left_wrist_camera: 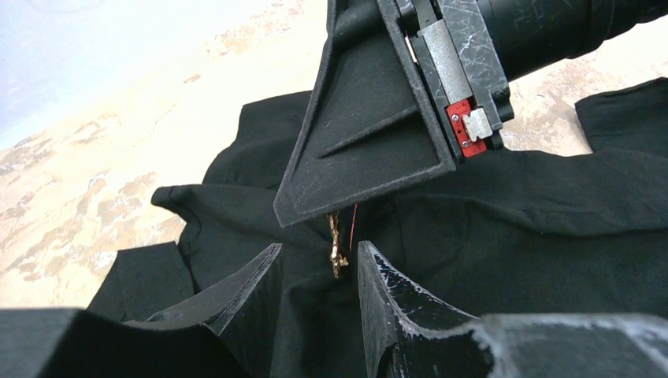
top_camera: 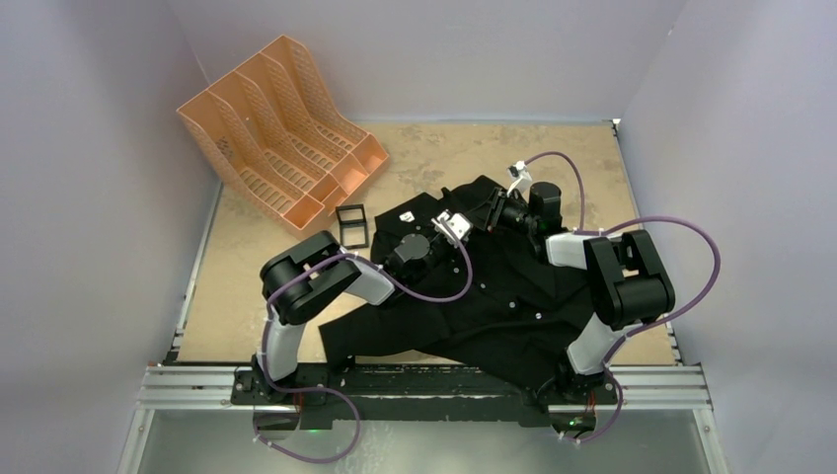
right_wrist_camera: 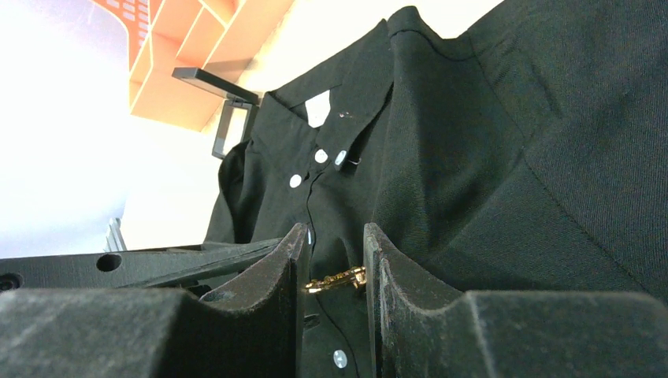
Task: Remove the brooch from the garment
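The black garment (top_camera: 494,296) lies spread on the table, collar toward the far side. In the right wrist view, its white neck label (right_wrist_camera: 317,108) and white buttons (right_wrist_camera: 321,156) run down the placket. The tiny gold brooch (right_wrist_camera: 337,279) spans the gap between the two fingers of my right gripper (right_wrist_camera: 334,230), touching both, in the air above the cloth. From the left wrist, the brooch (left_wrist_camera: 337,252) hangs below a right finger (left_wrist_camera: 362,142). My left gripper (left_wrist_camera: 321,246) is open around it without touching. From above, both grippers (top_camera: 464,225) (top_camera: 486,215) meet over the shirt's chest.
An orange slotted file rack (top_camera: 281,128) lies at the far left of the tan table (top_camera: 592,158). A small black frame (top_camera: 351,224) sits beside the shirt collar. White walls close in the sides and back.
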Available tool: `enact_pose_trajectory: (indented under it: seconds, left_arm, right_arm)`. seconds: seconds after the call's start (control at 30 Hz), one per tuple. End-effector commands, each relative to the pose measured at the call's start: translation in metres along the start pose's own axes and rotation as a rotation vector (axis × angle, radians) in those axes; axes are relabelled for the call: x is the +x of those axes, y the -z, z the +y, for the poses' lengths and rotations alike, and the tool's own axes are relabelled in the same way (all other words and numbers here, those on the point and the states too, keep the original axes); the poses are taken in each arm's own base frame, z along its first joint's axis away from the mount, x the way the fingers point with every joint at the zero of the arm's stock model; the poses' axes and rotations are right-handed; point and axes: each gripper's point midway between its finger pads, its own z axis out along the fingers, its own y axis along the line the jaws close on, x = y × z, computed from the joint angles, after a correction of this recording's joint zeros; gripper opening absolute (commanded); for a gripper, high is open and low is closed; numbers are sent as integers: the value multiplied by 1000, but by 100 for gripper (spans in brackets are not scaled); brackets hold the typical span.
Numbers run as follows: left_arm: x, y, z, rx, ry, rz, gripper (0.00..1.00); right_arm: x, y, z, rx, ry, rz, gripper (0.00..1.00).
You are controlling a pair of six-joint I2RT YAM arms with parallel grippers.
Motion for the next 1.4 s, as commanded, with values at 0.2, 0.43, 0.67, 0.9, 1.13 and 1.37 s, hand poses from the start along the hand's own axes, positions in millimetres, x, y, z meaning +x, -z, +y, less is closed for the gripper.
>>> enact_pose_trajectory:
  seconds: [0.2,0.43,0.67,0.9,1.13,1.37]
  left_arm:
    - [1,-19,-4,-4,-69,13,29]
    - [3,-20,-6,-7,-105,24,9]
    - [3,-17,-2,-57,-180,77,0]
    - [9,-13,-2,-79,-217,113,0]
    - [13,-14,-3,-94,-215,131,0]
    - [17,-21,-1,-114,-213,146,0]
  right_arm:
    - [-8,-1,6,-38,39,-22,14]
    - [-7,-1,7,-37,37,-23,14]
    - [-6,1,7,-33,25,-18,19]
    - [-6,4,8,-19,12,-27,63]
    - [-17,17,2,22,-14,-71,69]
    - [-7,17,-24,91,-105,-44,68]
